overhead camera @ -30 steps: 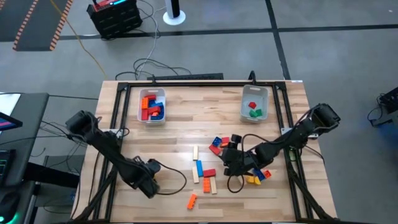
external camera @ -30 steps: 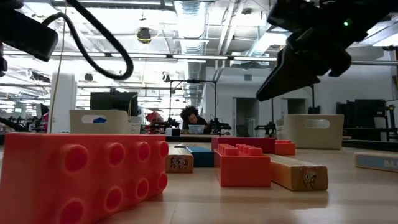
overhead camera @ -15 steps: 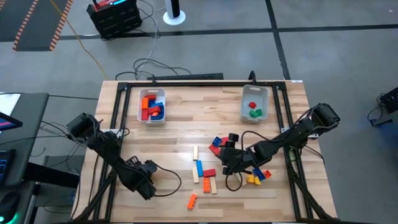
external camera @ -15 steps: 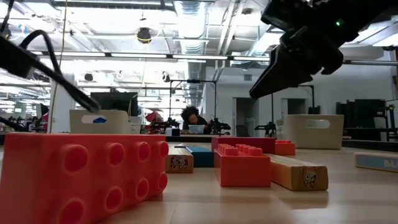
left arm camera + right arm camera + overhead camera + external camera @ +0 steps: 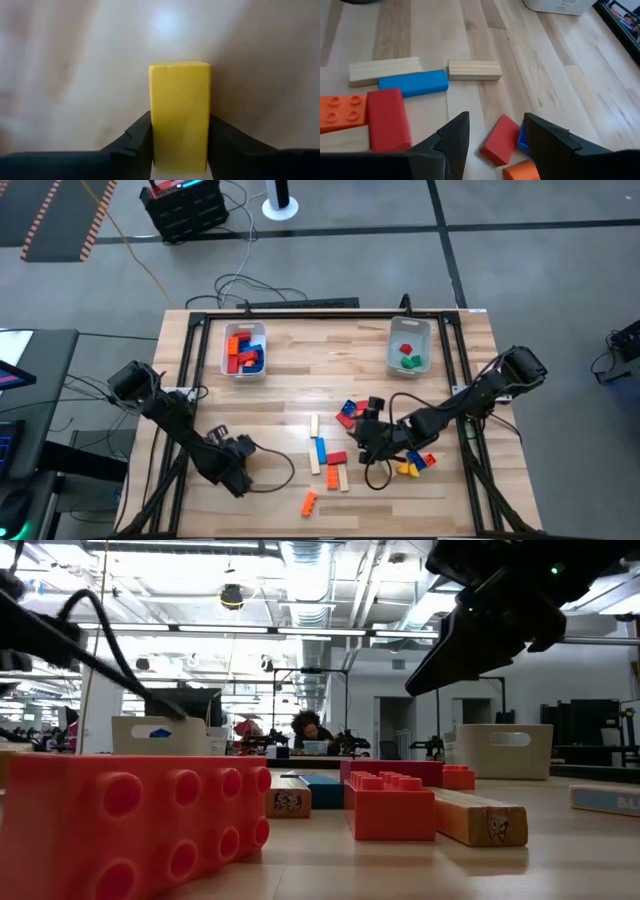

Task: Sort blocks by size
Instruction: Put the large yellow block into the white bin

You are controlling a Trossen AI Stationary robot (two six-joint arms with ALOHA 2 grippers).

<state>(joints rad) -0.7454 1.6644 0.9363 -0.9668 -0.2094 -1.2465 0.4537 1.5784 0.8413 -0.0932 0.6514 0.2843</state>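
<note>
Two bins (image 5: 245, 352) at table's far edge, each holding few sorted blocks; most blocks (image 5: 330, 458) loose mid-table. Left gripper (image 5: 179, 145) pinching yellow block (image 5: 180, 115), low over bare wood near table's front left. Jaws still closing, not a carry step yet; next they open again. Right gripper (image 5: 492, 135) spread above red block (image 5: 499, 138), crowded by blue and orange neighbours; tight pick.

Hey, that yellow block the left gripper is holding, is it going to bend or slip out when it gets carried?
The yellow block looks like rigid wood with flat sides, so it probably won't bend. The left gripper clamps it on two opposite faces, which should hold. Its matte surface could still let it slide under a quick swing.
</note>
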